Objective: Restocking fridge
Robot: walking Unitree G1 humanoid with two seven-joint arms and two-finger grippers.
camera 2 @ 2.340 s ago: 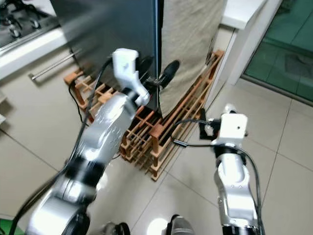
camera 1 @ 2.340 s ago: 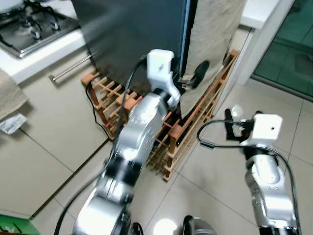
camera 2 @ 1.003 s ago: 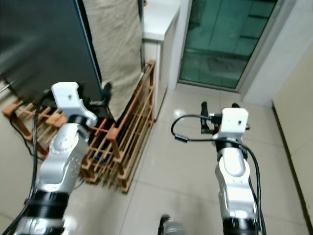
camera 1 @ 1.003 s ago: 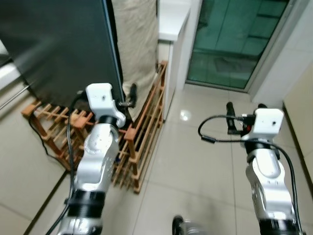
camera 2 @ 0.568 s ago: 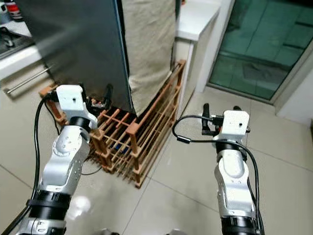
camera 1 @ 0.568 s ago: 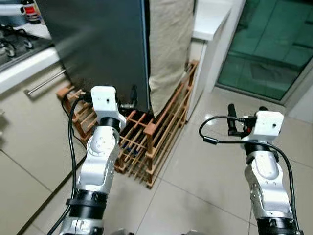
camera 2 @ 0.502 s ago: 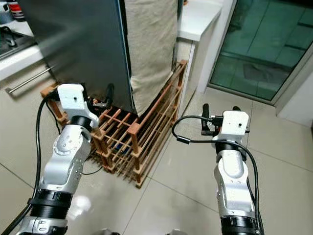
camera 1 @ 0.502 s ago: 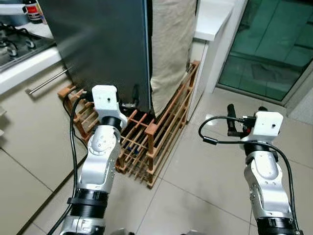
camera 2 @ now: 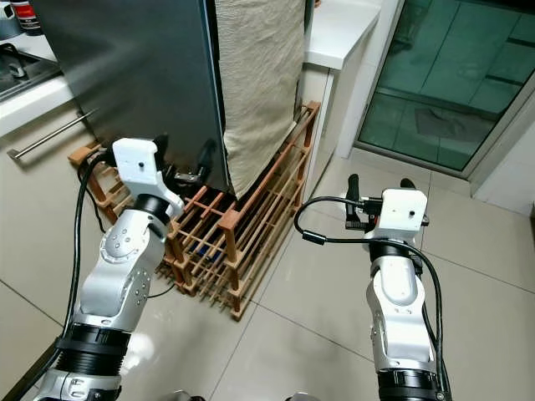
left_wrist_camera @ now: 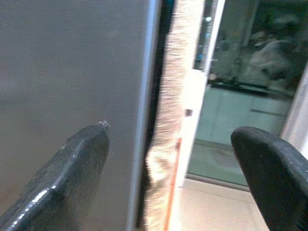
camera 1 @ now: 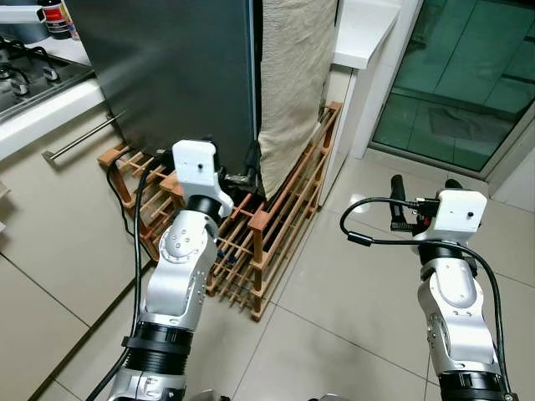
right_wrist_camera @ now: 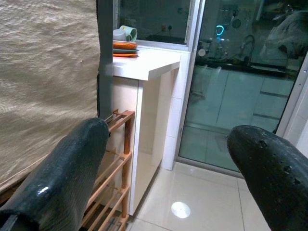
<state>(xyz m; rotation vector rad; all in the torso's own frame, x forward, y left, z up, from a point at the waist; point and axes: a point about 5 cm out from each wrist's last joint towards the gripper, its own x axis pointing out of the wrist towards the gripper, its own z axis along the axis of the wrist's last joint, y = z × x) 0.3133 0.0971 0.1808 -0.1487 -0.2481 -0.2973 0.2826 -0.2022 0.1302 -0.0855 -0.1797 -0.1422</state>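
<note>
Your left gripper [camera 1: 248, 170] was in front of the lower right edge of the dark fridge door [camera 1: 175, 75], its two black fingers spread apart. In the left wrist view one finger [left_wrist_camera: 77, 168] was in front of the door face while the other stood clear on the far side of the edge, with the beige cloth [camera 1: 292, 75] hanging in the gap between them. Your right gripper [camera 1: 418, 200] was held well apart from the fridge, over the tiled floor [camera 1: 334, 334], fingers wide apart and empty.

The fridge stood shut, so nothing had been restocked yet, and no groceries could be seen.

My worry: if you closed on that edge, you could have pinched the cloth instead of the door and dragged it off. The fingers might also have slid off the smooth door edge. The wooden rack [camera 1: 276, 217] sat just beside and below your left forearm, so a wide swing could have knocked it or snagged the black cable [camera 1: 134, 217].

No brand or writing was legible; the bottle labels by the stove [camera 1: 33, 71] were too small.
</note>
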